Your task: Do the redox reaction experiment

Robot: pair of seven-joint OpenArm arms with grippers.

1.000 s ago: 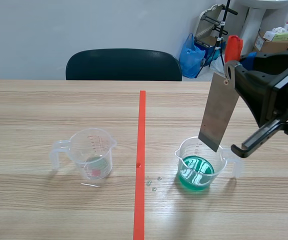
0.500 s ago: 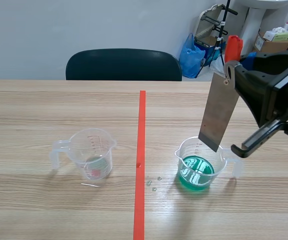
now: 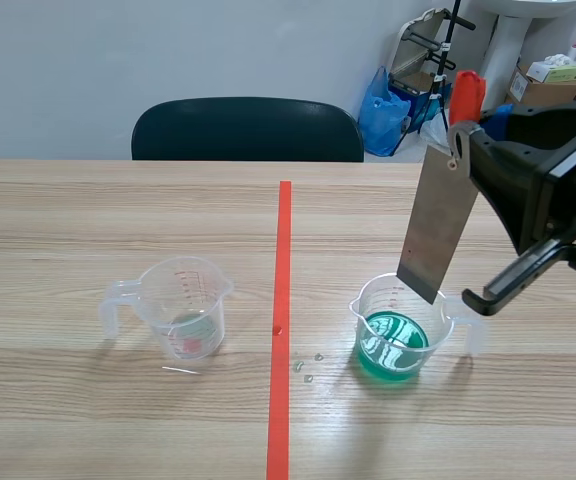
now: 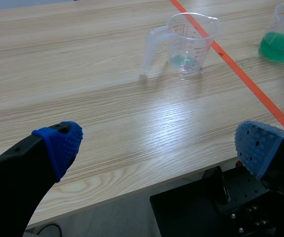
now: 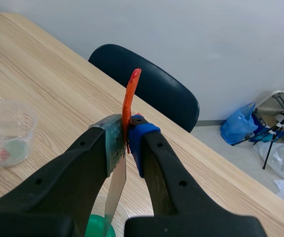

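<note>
A grey metal strip point(image 3: 436, 226) with an orange-red handle point(image 3: 466, 95) hangs tilted from my right gripper point(image 3: 465, 140), which is shut on its upper end. Its lower tip sits just over the rim of a clear measuring cup point(image 3: 401, 327) holding green liquid point(image 3: 393, 343), right of the tape line. In the right wrist view the strip point(image 5: 115, 189) runs down between the fingers toward the green liquid point(image 5: 97, 228). A second clear cup point(image 3: 178, 307) with a little liquid stands left of the line. My left gripper point(image 4: 157, 143) is open at the table's near edge, far from that cup point(image 4: 189, 42).
A few small droplets point(image 3: 308, 365) lie on the wood between the tape line and the green cup. A black chair point(image 3: 247, 130) stands behind the table's far edge. Bags and boxes point(image 3: 553, 78) sit on the floor at the back right.
</note>
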